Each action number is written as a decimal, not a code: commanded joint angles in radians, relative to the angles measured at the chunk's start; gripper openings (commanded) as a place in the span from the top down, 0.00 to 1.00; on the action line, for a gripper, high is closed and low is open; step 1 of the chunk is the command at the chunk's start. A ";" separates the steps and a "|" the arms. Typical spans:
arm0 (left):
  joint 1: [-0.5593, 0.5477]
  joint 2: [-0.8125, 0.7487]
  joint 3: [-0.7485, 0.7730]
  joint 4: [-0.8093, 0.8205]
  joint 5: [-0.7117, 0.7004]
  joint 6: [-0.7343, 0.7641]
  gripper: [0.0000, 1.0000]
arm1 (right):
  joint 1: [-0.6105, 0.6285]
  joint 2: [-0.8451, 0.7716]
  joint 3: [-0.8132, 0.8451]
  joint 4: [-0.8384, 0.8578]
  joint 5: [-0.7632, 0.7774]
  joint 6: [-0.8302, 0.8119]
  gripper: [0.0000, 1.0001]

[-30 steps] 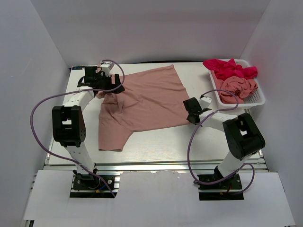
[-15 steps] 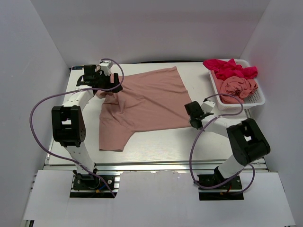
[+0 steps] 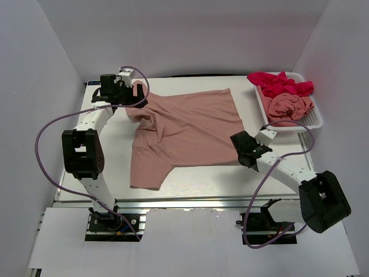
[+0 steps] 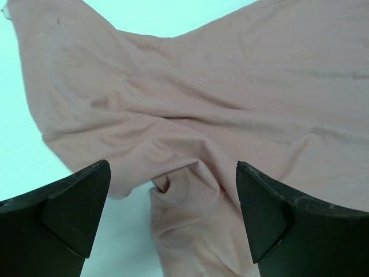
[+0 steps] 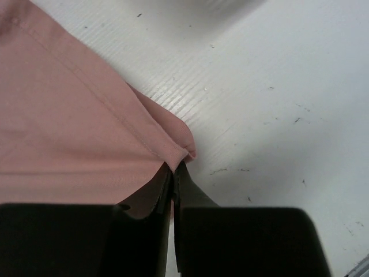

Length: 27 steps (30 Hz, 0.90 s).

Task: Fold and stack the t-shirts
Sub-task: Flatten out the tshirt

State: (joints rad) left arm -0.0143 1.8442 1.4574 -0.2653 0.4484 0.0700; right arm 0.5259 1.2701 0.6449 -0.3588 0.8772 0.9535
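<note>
A dusty salmon-pink t-shirt [image 3: 187,130] lies spread on the white table, rumpled at its far left end. My right gripper [image 3: 242,151] is shut on the shirt's near right hem corner; in the right wrist view the jaws [image 5: 173,168] pinch that corner of the pink cloth [image 5: 69,127] just above the table. My left gripper [image 3: 140,99] hangs open over the bunched far left part, its black fingers [image 4: 72,210] standing wide on either side of a fold of the shirt [image 4: 230,86], gripping nothing. A magenta-red t-shirt [image 3: 279,83] and another salmon one [image 3: 291,107] sit crumpled in the basket.
The white mesh basket [image 3: 317,118] stands at the far right edge of the table. White walls close in the left, back and right sides. Purple cables loop from both arms over the table's near part.
My right gripper has shut on the hem corner and pulled it right and nearer; the whole shirt slid right. The left gripper stayed open at the far left, shifting only slightly.
</note>
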 commanded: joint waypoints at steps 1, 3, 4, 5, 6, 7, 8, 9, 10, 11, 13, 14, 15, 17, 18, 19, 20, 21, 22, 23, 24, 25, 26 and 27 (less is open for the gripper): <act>0.008 -0.042 0.053 -0.031 -0.031 0.014 0.02 | -0.001 0.026 0.015 -0.051 0.094 0.044 0.95; 0.011 -0.031 0.064 -0.034 -0.057 0.028 0.02 | 0.002 0.041 0.030 -0.037 0.079 0.033 0.89; 0.013 -0.025 0.070 -0.035 -0.069 0.034 0.02 | 0.006 0.054 0.036 -0.029 0.071 0.028 0.69; 0.013 -0.014 0.078 -0.035 -0.082 0.039 0.02 | 0.014 0.060 0.044 -0.017 0.075 0.022 0.61; 0.046 -0.004 0.099 -0.031 -0.095 0.043 0.02 | 0.043 0.066 0.056 -0.002 0.091 0.007 0.55; 0.051 0.033 0.116 -0.032 -0.111 0.051 0.02 | 0.063 0.081 0.067 0.007 0.103 -0.010 0.49; 0.057 0.058 0.132 -0.022 -0.134 0.063 0.02 | 0.086 0.087 0.081 0.015 0.117 -0.057 0.41; 0.077 0.129 0.180 -0.019 -0.167 0.070 0.02 | 0.138 0.110 0.110 0.041 0.134 -0.093 0.29; 0.091 0.173 0.216 -0.022 -0.169 0.074 0.02 | 0.167 0.124 0.128 0.050 0.140 -0.123 0.26; 0.108 0.222 0.256 -0.038 -0.162 0.070 0.02 | 0.192 0.138 0.148 0.053 0.146 -0.178 0.25; 0.151 0.323 0.407 -0.063 -0.110 0.059 0.02 | 0.279 0.185 0.195 0.111 0.120 -0.270 0.24; 0.161 0.417 0.458 -0.090 -0.097 0.044 0.02 | 0.305 0.199 0.211 0.130 0.097 -0.315 0.24; 0.174 0.459 0.504 -0.104 -0.073 0.044 0.02 | 0.363 0.215 0.223 0.199 0.029 -0.425 0.24; 0.178 0.539 0.595 -0.107 -0.041 0.034 0.02 | 0.449 0.268 0.271 0.245 -0.039 -0.527 0.23; 0.177 0.552 0.606 -0.095 -0.025 0.028 0.02 | 0.473 0.293 0.292 0.260 -0.123 -0.618 0.23; 0.177 0.559 0.610 -0.080 -0.008 0.018 0.02 | 0.494 0.342 0.318 0.262 -0.156 -0.645 0.23; 0.178 0.566 0.610 -0.042 0.010 -0.008 0.02 | 0.512 0.363 0.366 0.264 -0.197 -0.673 0.23; 0.177 0.575 0.612 -0.023 0.025 -0.018 0.02 | 0.537 0.383 0.384 0.273 -0.255 -0.711 0.23; 0.178 0.579 0.613 -0.011 0.033 -0.025 0.02 | 0.546 0.415 0.401 0.276 -0.342 -0.745 0.23; 0.177 0.584 0.616 0.012 0.038 -0.048 0.02 | 0.554 0.428 0.424 0.285 -0.387 -0.763 0.23; 0.177 0.592 0.620 0.021 0.062 -0.058 0.02 | 0.563 0.437 0.433 0.294 -0.477 -0.788 0.23; 0.177 0.596 0.620 0.026 0.070 -0.058 0.02 | 0.568 0.457 0.443 0.297 -0.486 -0.801 0.23; 0.175 0.598 0.615 0.041 0.079 -0.059 0.02 | 0.577 0.465 0.456 0.305 -0.503 -0.811 0.23; 0.175 0.596 0.610 0.049 0.085 -0.076 0.02 | 0.579 0.482 0.463 0.310 -0.573 -0.825 0.23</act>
State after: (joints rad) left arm 0.1768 2.4783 2.0434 -0.2531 0.4595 0.0395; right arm 1.0981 1.7332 1.0561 -0.0982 0.4973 0.2443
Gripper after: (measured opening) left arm 0.982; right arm 0.768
